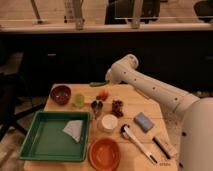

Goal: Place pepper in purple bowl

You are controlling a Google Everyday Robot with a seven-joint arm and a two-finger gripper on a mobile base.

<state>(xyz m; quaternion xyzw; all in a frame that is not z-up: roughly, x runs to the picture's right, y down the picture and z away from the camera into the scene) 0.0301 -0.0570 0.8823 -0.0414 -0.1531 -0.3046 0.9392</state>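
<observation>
The slim dark green pepper (97,84) hangs above the far edge of the wooden table (150,107), held at its right end by my gripper (104,82), which is shut on it. The white arm reaches in from the right, bending at its elbow (128,65). The small dark maroon-purple bowl (61,94) stands on the table's far left, to the left of the pepper and lower, and looks empty.
A pale green lump (79,100), an orange-red item (103,95), a dark metal piece (96,107) and a dark red cluster (117,106) lie between bowl and arm. A green tray (37,145) holding a cloth, an orange bowl (104,152), a white cup (109,121), a blue sponge (142,121) and a brush (137,142) stand nearer.
</observation>
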